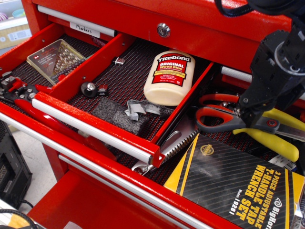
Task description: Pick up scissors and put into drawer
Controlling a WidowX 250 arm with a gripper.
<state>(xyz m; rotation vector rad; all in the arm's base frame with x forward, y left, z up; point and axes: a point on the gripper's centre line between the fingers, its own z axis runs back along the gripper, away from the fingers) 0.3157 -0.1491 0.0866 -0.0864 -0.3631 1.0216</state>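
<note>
Observation view. You have the gripper (pixel 249 113) low over the lower drawer at right, its black body covering the scissors' pivot area. The scissors (pixel 217 117) lie flat in that lower drawer, red-orange loops pointing left, blades running right beneath the gripper and across the yellow-handled snips (pixel 271 138). The fingers (pixel 245 110) sit right at the inner end of the loops, at or just above the handles; you cannot tell from here whether they are spread or closed on anything, nor whether they touch. The drawer (pixel 100 125) with the partition stands open to the left, right beside the scissors. It holds a wood glue bottle (pixel 170 77). The wrench set box (pixel 238 183) lies just near of the scissors.
</note>
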